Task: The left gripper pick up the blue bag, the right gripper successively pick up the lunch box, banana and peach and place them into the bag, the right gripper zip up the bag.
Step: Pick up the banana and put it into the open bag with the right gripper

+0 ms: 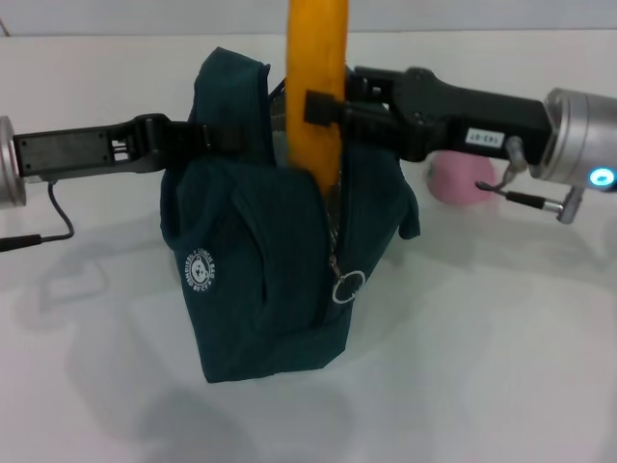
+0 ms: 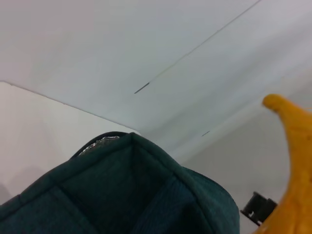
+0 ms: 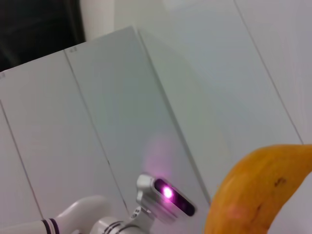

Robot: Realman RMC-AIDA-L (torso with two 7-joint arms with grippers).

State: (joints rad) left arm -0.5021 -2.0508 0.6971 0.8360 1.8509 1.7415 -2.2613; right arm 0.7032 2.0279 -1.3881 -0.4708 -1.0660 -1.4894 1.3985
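Only my head view shows 1 peach behind the blue bag, 1 banana upright above it, clenched in right gripper, left gripper grasping bag's rim.

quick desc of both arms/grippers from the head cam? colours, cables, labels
Left gripper: black two-fingered claw on a flat black link, silver cuff at the frame edge, thin black cable looping below. Right gripper: bulkier black claw, small white label with dark print, silver cuff with a lit cyan dot, short metal fittings under it.
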